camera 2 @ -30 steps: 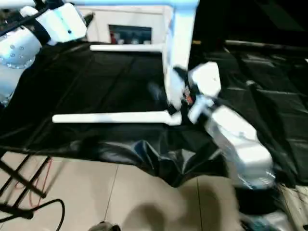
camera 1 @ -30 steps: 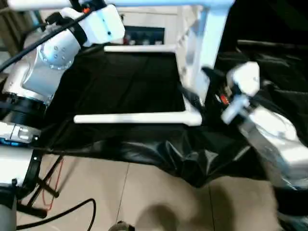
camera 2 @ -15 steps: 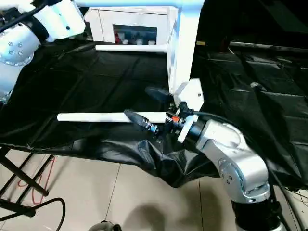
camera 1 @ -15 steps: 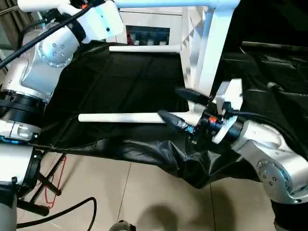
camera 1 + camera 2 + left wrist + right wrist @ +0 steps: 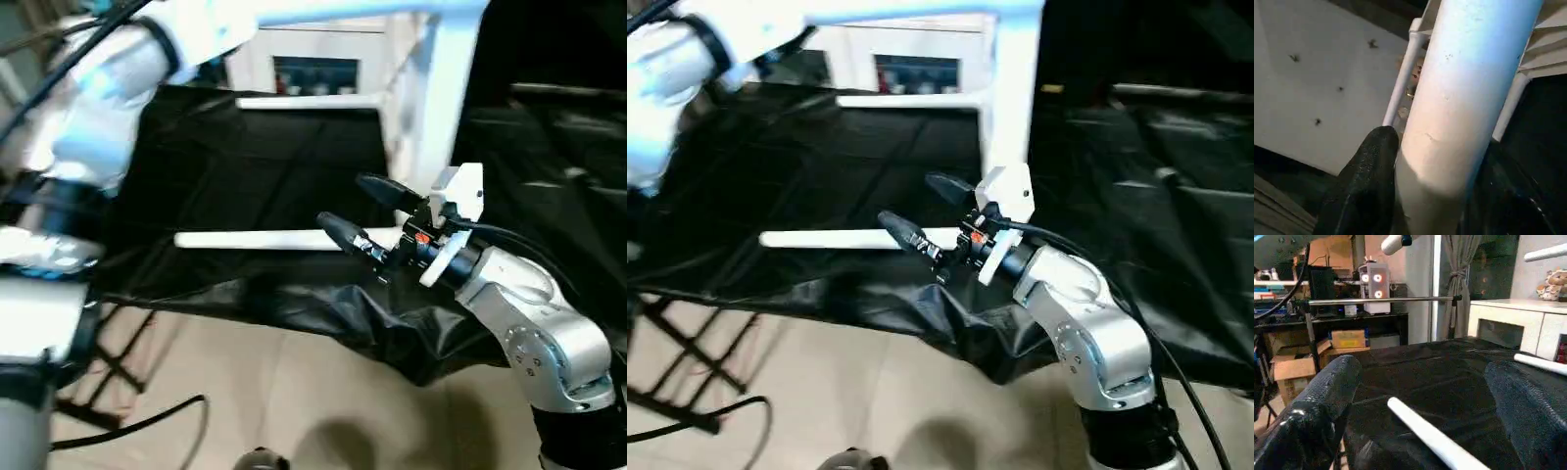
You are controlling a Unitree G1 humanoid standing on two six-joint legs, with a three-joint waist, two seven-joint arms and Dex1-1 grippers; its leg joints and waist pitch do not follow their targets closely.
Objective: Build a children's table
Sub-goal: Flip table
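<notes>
The children's table lies on its side on a black cloth. Its white tabletop (image 5: pixel 438 108) stands on edge, and its legs point to the left. My left gripper (image 5: pixel 1437 156) is shut on the top leg (image 5: pixel 372 12); the tube sits tight between both black fingers (image 5: pixel 1369 171). A far leg (image 5: pixel 304 101) and a near leg (image 5: pixel 255 239) run just above the cloth. My right gripper (image 5: pixel 361 210) stands open at the near leg's socket end. One of its fingers is above the tube and the other in front of it. The near leg (image 5: pixel 1430 435) lies low between them.
The black cloth (image 5: pixel 245 166) hangs crumpled over the front edge above a tiled floor (image 5: pixel 294 392). A white glass-door cabinet (image 5: pixel 313 73) stands behind. A black cable (image 5: pixel 147 426) and stand legs (image 5: pixel 108 372) lie on the floor at the left. Shelves with boxes (image 5: pixel 1347 338) stand farther off.
My right arm has swung round from beside the tabletop and brought its open gripper to the near leg. The head views have shifted a little. The left gripper has just closed on the top leg.
</notes>
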